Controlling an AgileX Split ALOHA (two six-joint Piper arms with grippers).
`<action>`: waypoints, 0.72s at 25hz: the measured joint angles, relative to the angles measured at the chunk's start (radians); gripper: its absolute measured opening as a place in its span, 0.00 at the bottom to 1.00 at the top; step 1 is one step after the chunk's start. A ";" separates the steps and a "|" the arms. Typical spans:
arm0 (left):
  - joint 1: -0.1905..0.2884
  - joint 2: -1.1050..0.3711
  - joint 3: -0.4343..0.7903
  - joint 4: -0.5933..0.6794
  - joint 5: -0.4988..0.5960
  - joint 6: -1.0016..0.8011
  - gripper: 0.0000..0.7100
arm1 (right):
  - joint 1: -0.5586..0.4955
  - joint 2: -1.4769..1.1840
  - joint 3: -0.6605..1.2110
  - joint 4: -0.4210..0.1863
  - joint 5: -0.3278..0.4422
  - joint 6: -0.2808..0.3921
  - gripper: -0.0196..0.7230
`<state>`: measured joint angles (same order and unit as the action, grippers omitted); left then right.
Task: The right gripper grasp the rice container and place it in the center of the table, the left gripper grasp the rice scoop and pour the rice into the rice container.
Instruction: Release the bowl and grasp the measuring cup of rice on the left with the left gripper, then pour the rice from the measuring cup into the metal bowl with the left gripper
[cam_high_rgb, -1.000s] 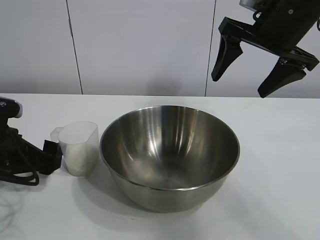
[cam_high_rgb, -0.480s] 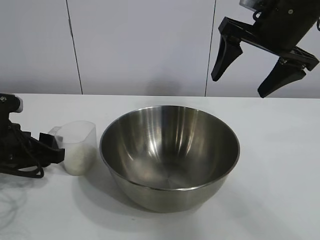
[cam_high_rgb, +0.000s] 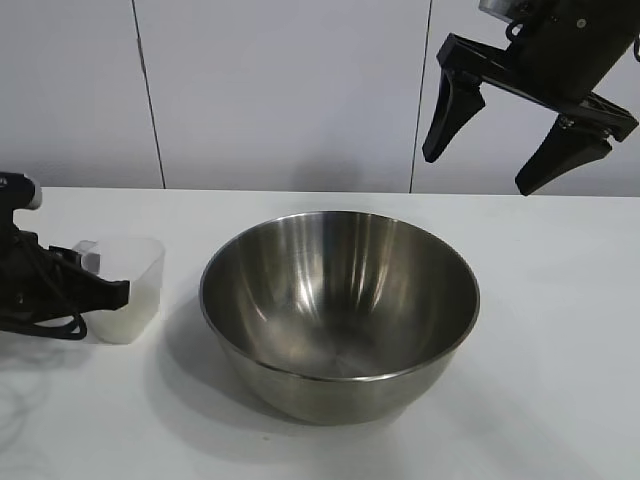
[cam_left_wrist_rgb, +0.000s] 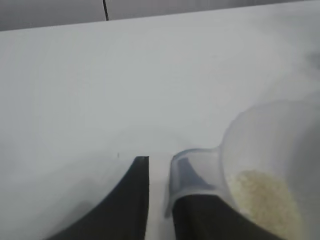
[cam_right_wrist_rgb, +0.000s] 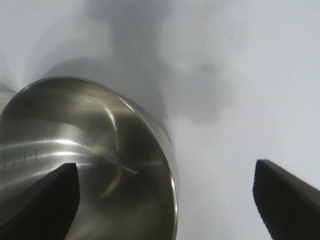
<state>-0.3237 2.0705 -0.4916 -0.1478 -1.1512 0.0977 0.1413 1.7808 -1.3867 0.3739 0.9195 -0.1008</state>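
The rice container (cam_high_rgb: 340, 395), a large steel bowl, stands empty in the middle of the white table (cam_high_rgb: 560, 350). Left of it is the rice scoop (cam_high_rgb: 135, 285), a clear plastic cup, leaning over. My left gripper (cam_high_rgb: 112, 293) is low on the table at the far left, shut on the scoop's handle. In the left wrist view one finger of the left gripper (cam_left_wrist_rgb: 162, 165) sits inside the clear handle of the scoop (cam_left_wrist_rgb: 260, 145), with rice (cam_left_wrist_rgb: 262, 195) inside the cup. My right gripper (cam_high_rgb: 480, 170) hangs open, high above the bowl's right side, and the rice container (cam_right_wrist_rgb: 75, 125) shows below it.
A pale panelled wall (cam_high_rgb: 280, 90) runs behind the table. Bare tabletop (cam_high_rgb: 570, 280) lies to the right of the bowl and in front of it. A black cable (cam_high_rgb: 55, 330) loops at the left arm.
My left gripper has shut on the scoop's handle. The scoop has slid left, away from the bowl, and now leans. The right gripper has not moved.
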 joint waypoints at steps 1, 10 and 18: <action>0.000 -0.004 0.000 -0.001 0.000 0.006 0.03 | 0.000 0.000 0.000 0.001 0.000 0.000 0.90; 0.000 -0.051 0.000 0.053 0.009 0.013 0.01 | 0.000 0.000 0.000 0.001 0.000 0.000 0.90; -0.001 -0.277 -0.021 0.056 0.169 0.167 0.01 | 0.000 0.000 0.000 0.000 -0.002 0.000 0.90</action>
<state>-0.3248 1.7938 -0.5129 -0.0913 -0.9822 0.2651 0.1413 1.7808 -1.3867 0.3744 0.9173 -0.1008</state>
